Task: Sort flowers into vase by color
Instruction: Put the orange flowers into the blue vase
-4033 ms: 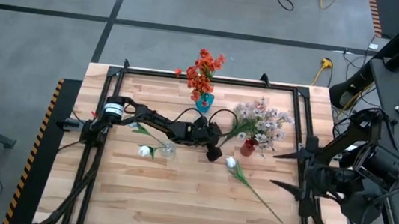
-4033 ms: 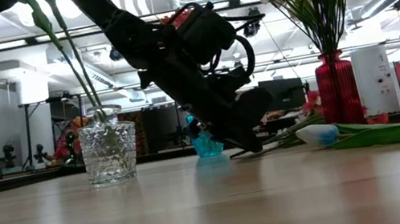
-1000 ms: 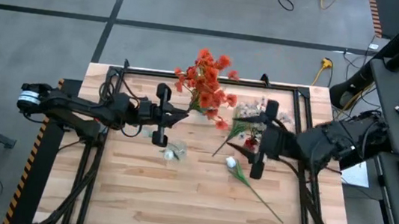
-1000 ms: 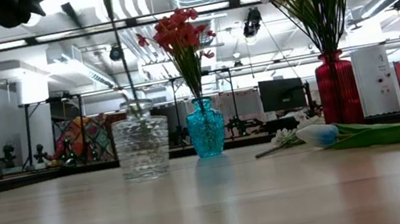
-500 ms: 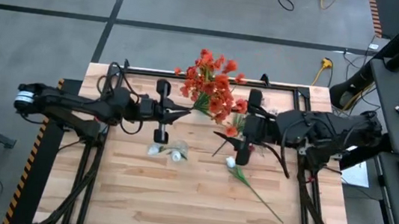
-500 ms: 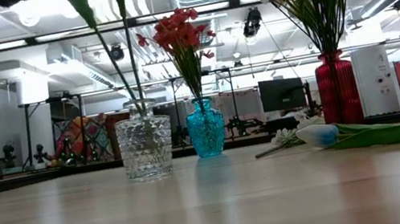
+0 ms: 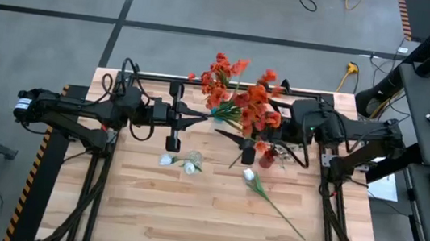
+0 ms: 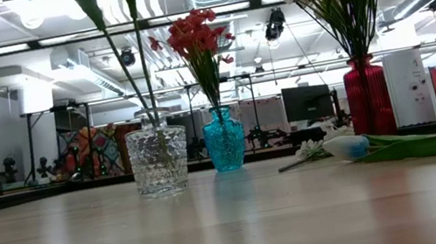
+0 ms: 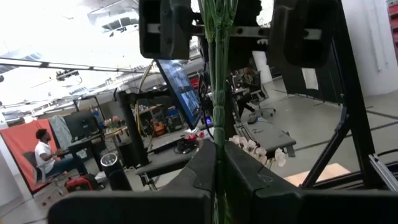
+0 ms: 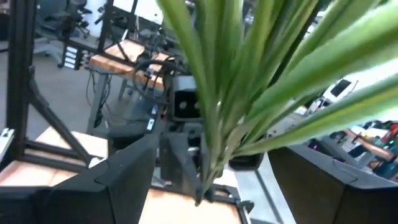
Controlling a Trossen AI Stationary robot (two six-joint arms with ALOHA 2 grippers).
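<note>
High view listed orange-red flowers (image 7: 238,99) in a blue vase (image 8: 224,141) at the table's (image 7: 188,215) far edge, a white tulip (image 7: 251,176) lying loose, left gripper (image 7: 198,114) clamped on green stems (image 9: 216,93), right gripper (image 7: 237,137) spread wide.

Three vases (image 8: 159,159) stand in a row; one tulip (image 7: 271,200) lies before them.

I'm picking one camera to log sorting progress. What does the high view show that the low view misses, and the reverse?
Only the high view shows both arms, the left hand and the right hand, and the white buds of the clear vase's flowers. Only the low view shows the clear vase, blue vase and red vase standing upright in a row. Both show the orange-red flowers and the tulip lying on the table.
</note>
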